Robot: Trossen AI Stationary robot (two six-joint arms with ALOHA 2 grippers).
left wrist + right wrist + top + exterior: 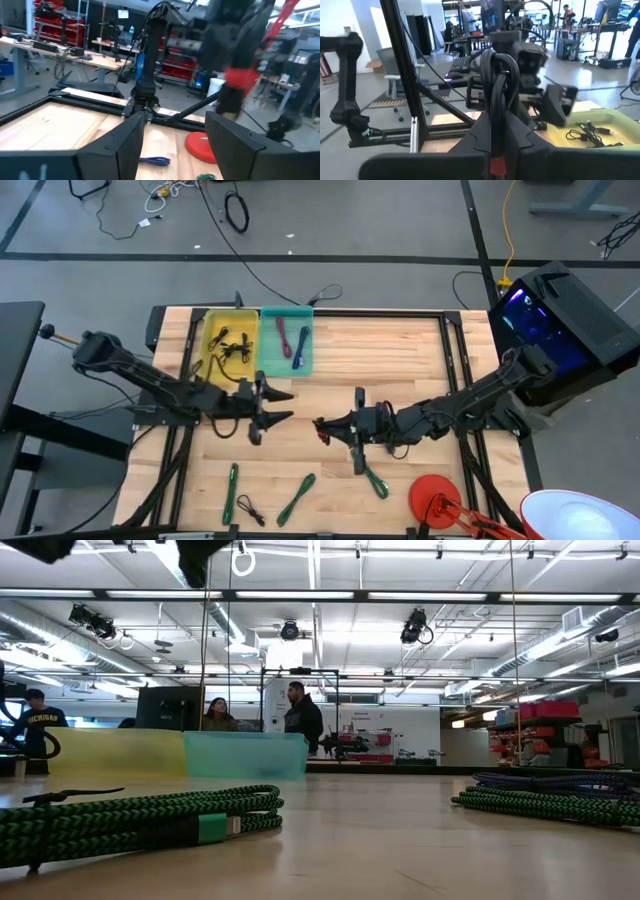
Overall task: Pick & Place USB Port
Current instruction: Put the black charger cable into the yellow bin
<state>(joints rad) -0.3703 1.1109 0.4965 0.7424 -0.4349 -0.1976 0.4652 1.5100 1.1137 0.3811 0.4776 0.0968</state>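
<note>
My right gripper [320, 428] hovers over the table's middle, shut on a coiled black cable [497, 95] with a red piece [497, 164] low between the fingers. My left gripper [278, 406] is open and empty, raised just left of it, with its fingers pointing toward the right gripper. At the far edge, a yellow bin [213, 360] holds black cables and a teal bin [268, 360] holds a red and a blue cable. Green braided cables [297, 498] lie near the near edge, and one [140, 820] fills the low view's foreground. My right gripper pinches the black cable's coil [495, 135] between its two fingers. The loops stand up past the fingertips [520, 142], and the cable is lifted clear of the table. The fingers reach level from the table's right side. Which end of the cable they hold is hidden by the coil itself.
More green cables [231, 492] [376, 480] and a thin black one [250, 508] lie by the near edge. A blue cable [155, 161] lies under the right arm. A red round lamp base [435, 495] sits near-right. Bare wood [400, 360] stretches right of the bins.
</note>
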